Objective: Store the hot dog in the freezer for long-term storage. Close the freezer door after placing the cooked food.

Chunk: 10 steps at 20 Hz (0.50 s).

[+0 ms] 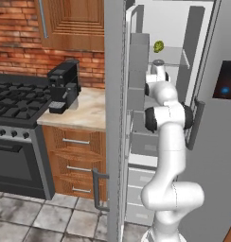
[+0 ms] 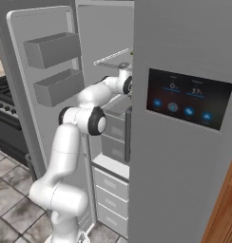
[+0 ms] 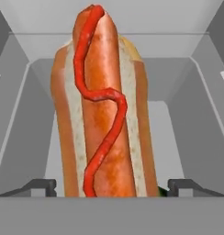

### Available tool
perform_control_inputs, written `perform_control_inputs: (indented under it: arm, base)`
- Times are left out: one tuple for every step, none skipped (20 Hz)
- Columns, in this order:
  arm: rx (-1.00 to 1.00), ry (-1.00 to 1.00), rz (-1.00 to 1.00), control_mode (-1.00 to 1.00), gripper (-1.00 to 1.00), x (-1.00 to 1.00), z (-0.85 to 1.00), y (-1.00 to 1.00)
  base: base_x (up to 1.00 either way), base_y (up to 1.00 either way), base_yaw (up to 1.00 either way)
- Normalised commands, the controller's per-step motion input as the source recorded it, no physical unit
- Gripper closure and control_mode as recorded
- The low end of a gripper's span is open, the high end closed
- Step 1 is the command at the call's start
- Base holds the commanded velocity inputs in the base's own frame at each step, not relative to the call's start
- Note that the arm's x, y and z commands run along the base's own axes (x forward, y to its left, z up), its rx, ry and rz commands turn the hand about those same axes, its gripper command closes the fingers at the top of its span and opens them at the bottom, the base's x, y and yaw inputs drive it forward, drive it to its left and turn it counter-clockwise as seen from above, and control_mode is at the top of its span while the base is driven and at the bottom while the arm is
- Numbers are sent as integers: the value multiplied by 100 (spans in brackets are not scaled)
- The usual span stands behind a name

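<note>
Hand view has the hot dog point(image 3: 102, 110) dead centre, standing between the gripper point(image 3: 111, 187) fingers, which sit wide apart and clear of the bun on either side. Beyond the fingers it's the grey walls of the freezer point(image 3: 187, 114), door open.

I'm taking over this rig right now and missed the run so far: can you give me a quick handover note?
Gripper: open, fingertips apart on either side of the hot dog, not clamping it.
Hot dog: inside the freezer, close in front of the hand in the hand view; whether it rests fully on a shelf I cannot tell.
Freezer door: wide open; the arm reaches into the compartment.
Done: hot dog brought in, jaws opened.
Left: withdraw the arm, close the freezer door.
</note>
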Motion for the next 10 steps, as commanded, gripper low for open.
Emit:
perform_control_inputs:
  arm:
    - [0, -15, 0, -100, -100, -29, 0, 1]
    - [0, -21, 0, -100, -100, -29, 0, 13]
    - [0, -20, 0, -100, -100, -41, 0, 15]
    - [0, -19, 0, -100, -100, -44, 0, 11]
    - [0, -19, 0, -100, -100, -45, 0, 13]
    - [0, -18, 0, -100, -100, -46, 0, 13]
    - [0, -17, 0, -100, -100, -45, 0, 11]
    - [0, -16, 0, -100, -100, -45, -1, 6]
    - [0, -17, 0, -100, -100, -46, 0, 4]
    - [0, -17, 0, -100, -100, -46, 0, 5]
  base:
    - [0, 0, 0]
    - [0, 0, 0]
    - [0, 0, 0]
    - [0, 0, 0]
    - [0, 0, 0]
    - [0, 0, 0]
    - [0, 0, 0]
    - [0, 0, 0]
    - [0, 0, 0]
    - [0, 0, 0]
